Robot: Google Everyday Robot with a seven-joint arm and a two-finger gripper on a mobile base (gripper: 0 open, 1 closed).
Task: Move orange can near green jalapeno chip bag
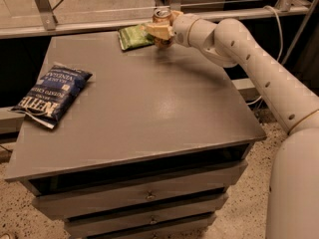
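The orange can (161,17) stands upright at the far edge of the grey table (134,98), its silver top showing above my gripper. My gripper (160,31) is at the far edge too, reaching in from the right, with its pale fingers (155,30) opening around the can's body. The green jalapeno chip bag (133,36) lies flat on the table just left of the can, almost touching the fingers. The middle part of the can is hidden by the fingers.
A dark blue chip bag (51,94) lies near the table's left edge. My white arm (249,59) stretches over the table's right side. The table has drawers (144,198) below. A rail and metal legs stand behind the table.
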